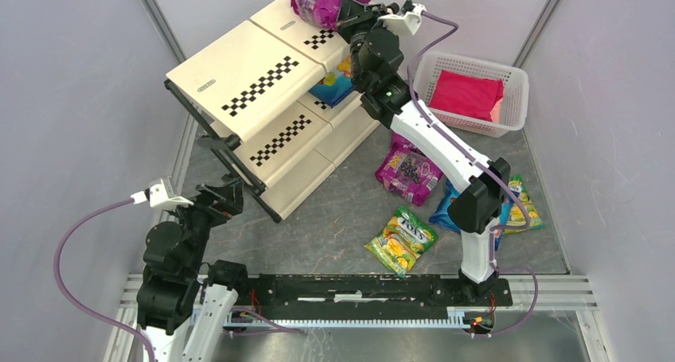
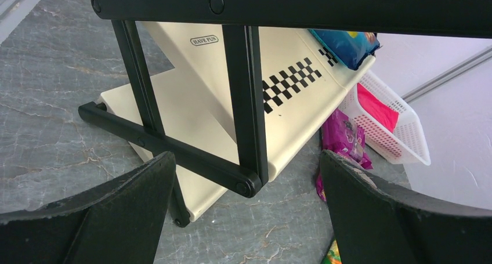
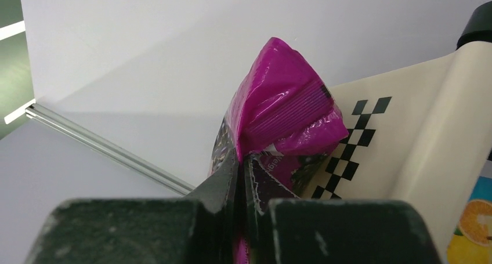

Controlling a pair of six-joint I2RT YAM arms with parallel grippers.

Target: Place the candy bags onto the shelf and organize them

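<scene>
Right gripper (image 3: pixel 241 159) is pinched on the crimped seam of a glossy magenta candy bag (image 3: pixel 284 110) — puffed like a pillow, at the top tier of the cream shelf (image 1: pixel 239 75). Left gripper (image 2: pixel 245 156) is spread wide w/ nothing betw. its matte black fingers (image 2: pixel 116 217), near the shelf's black tube frame. We see a 2nd magenta bag (image 1: pixel 407 171) and a green-yellow bag (image 1: pixel 402 239) on the grey marbled table (image 1: pixel 334 211); a blue bag (image 1: pixel 334 85) sits on the mid tier.

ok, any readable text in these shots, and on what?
"HAVE FUN": oval label on the shelf panel, left wrist view.
"TOMS", roughly: green-yellow bag on the table.
Print on the held magenta bag and the blue bag: too blurred to read.
</scene>
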